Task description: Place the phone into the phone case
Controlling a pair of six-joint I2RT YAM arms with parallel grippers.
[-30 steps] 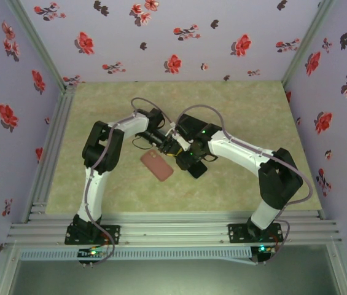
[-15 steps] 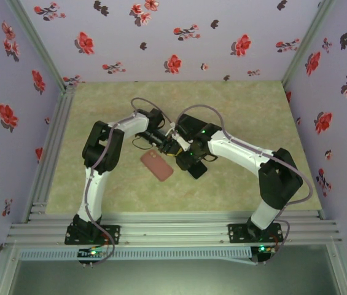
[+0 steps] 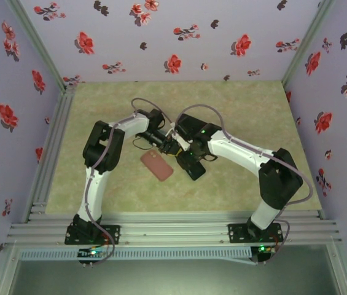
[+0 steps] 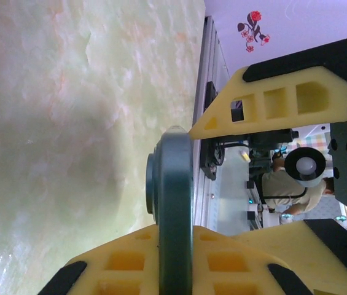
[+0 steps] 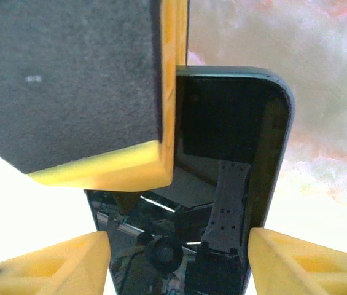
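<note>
While the salmon-pink, round-cornered phone case lies flat on the pale green marbled worktop without its load, we see both arms meet over the middle of the worktop with the dark, glossy slab of a phone raised between them. The right claw spans the phone across its width, a yellow tip at each long edge. The left claw is pinched narrow. In its wrist view the phone stands edge-on between its yellow fingers, so we judge it clamped on one end of the phone, though the contact is partly hidden. From above, the phone case sits just beside the phone, on the left arm's side and slightly nearer the bases, its long axis running diagonally from far-left to near-right. The phone seems to lie roughly the same way, but the claws cover much of it. In our judgement the coming move is a handover from the left claw to the right, and the left arm is nearer the phone case.
</note>
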